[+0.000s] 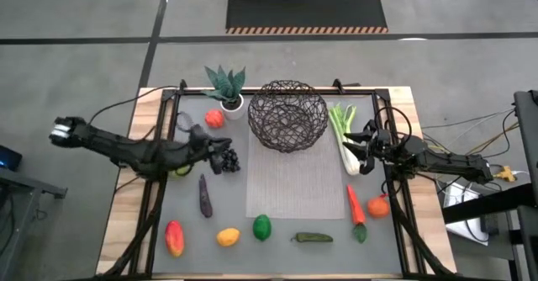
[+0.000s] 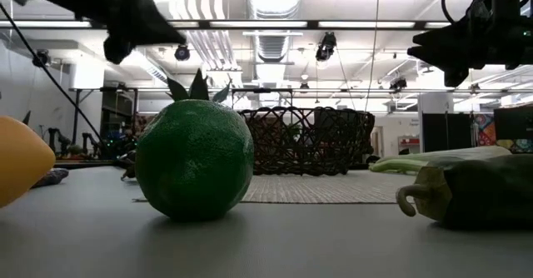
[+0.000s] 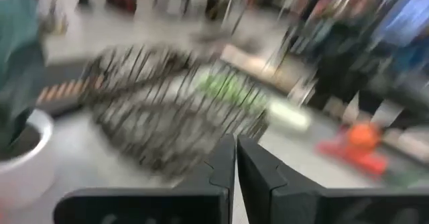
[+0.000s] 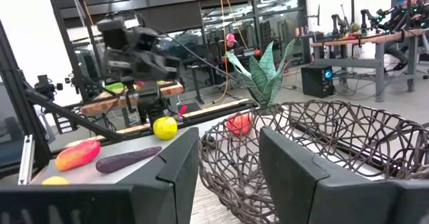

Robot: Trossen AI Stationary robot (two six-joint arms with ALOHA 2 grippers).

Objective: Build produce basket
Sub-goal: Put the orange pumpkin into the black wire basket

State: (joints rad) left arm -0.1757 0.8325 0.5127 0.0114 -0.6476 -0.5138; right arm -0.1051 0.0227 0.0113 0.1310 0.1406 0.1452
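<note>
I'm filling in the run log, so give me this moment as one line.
round dark wire basket: no produce inside | left gripper: shut, above dark grape bunch | right gripper: open, over long green-white leek

Right gripper seen in the foreground, its two dark fingers held apart with a clear gap between them. Wire basket lies just beyond the fingers, a red round fruit glimpsed behind its far rim. Spiky green plant stands past the basket. Farther off, a yellow fruit, a purple eggplant and a red-orange fruit are noted on the table. The left arm is raised above them.
</note>
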